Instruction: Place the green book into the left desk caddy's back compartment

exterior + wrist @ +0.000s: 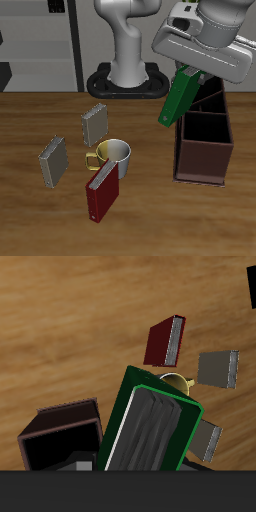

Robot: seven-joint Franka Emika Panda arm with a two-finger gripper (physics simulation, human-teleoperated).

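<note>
The end effector grasps the green book by its upper end and holds it clear of the table, tilted, its lower corner hanging just beside the near upper rim of the left desk caddy on the side toward the mug. The book is thus not yet over either compartment. The tilt probably follows from how the book was gripped; it would need to be brought more upright, or lined up with the slanted walls, before it can be lowered. The back compartment, the section farther from the table's front edge, lies partly behind the book and the end effector, so its opening is only partly visible; the nearer, lower-walled section is open to view and appears to hold nothing.

In the wrist view the green book fills the foreground with its page edges toward the camera, and the caddy shows beside it as a dark open box. The fingers themselves are only partly visible in both views, so the grip is inferred from the suspended book. Away from the caddy, around the mug, stand a dark red book and two grey books, none of them part of the task.
</note>
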